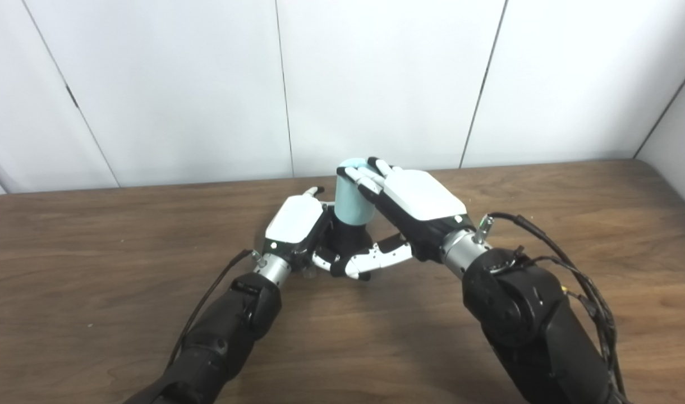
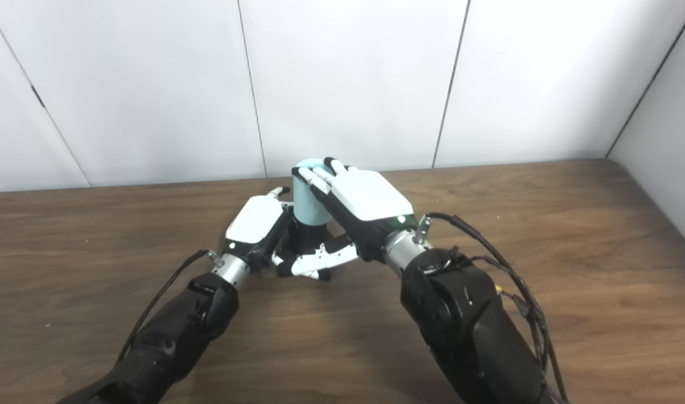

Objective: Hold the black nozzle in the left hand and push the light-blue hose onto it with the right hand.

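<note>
The right hand's fingertips (image 1: 360, 178) curl over the top rim of the short light-blue cylindrical hose (image 1: 352, 195), with its thumb reaching in below toward the base. The right hand (image 1: 415, 199) is thus closed on the hose from above. The left hand (image 1: 297, 221) wraps the black plastic nozzle (image 1: 348, 238) low down, its fingers closed around it near the brown wooden table (image 1: 95, 252). The hose stands upright on the nozzle, their ends meeting. To seat it well, I judge the push should run straight down the shared axis, the left hand bracing firmly so that the nozzle cannot tilt or slide sideways.
</note>
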{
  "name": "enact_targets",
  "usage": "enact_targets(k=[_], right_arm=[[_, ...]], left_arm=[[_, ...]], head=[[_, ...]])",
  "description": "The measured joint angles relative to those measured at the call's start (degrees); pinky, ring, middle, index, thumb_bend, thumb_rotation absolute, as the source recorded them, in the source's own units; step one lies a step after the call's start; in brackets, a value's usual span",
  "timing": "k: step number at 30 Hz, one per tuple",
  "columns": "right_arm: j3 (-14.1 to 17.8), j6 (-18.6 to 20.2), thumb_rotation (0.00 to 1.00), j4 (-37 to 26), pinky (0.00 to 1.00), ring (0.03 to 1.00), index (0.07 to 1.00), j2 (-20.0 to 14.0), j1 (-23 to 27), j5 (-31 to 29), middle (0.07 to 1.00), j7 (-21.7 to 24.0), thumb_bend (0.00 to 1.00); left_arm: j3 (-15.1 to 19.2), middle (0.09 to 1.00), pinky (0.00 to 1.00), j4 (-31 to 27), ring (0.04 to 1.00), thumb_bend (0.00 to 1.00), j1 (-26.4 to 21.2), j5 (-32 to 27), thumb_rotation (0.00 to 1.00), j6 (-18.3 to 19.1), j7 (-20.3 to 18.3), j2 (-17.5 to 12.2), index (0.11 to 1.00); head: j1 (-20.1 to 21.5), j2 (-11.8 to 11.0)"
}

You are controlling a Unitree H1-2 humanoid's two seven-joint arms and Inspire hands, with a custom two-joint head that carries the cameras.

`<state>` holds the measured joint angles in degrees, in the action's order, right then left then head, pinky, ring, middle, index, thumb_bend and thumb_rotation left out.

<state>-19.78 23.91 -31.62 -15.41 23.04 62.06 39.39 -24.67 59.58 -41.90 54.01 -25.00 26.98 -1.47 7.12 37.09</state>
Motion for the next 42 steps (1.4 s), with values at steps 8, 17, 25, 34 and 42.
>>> enact_targets(k=[8, 17, 25, 34, 42], right_arm=[[0.0, 0.0, 0.73, -1.0, 1.00, 1.000, 0.891, 0.0, 0.0, 0.2, 0.917, 1.2, 0.95], [0.0, 0.0, 0.77, -1.2, 1.00, 1.000, 0.908, 0.0, 0.0, 0.3, 0.934, 1.8, 0.95], [-0.1, -0.3, 0.75, -1.2, 1.00, 1.000, 0.954, 0.0, -1.0, 0.3, 0.977, 2.3, 0.94], [-0.2, -1.7, 0.72, -0.5, 0.94, 0.973, 0.946, 0.0, -1.5, 0.5, 0.972, 0.5, 0.93], [-1.1, -2.4, 0.72, 0.2, 0.96, 0.976, 0.960, 0.0, -1.5, 2.5, 0.981, -0.2, 0.92]], left_arm=[[0.6, 0.459, 0.92, 0.0, 0.465, 0.50, 0.1, 0.0, 0.00, 0.0, -0.4, 0.0, 0.516], [0.7, 0.446, 0.90, 0.0, 0.464, 0.50, 0.1, 0.0, 0.00, 0.0, -0.4, 0.1, 0.523], [0.8, 0.448, 0.91, 0.0, 0.464, 0.50, 0.1, 0.0, 0.00, 0.0, -0.5, 0.1, 0.523], [1.0, 0.449, 0.90, 0.0, 0.465, 0.50, 0.1, 0.0, 0.00, 0.0, -0.6, 0.1, 0.521], [1.1, 0.447, 0.91, 0.0, 0.464, 0.50, 0.1, 0.0, 0.00, 0.0, -0.6, 0.1, 0.525]], head=[[-0.4, 0.3], [-0.7, 0.6], [-0.9, 0.8], [-1.1, 0.9], [-1.3, 1.0]])
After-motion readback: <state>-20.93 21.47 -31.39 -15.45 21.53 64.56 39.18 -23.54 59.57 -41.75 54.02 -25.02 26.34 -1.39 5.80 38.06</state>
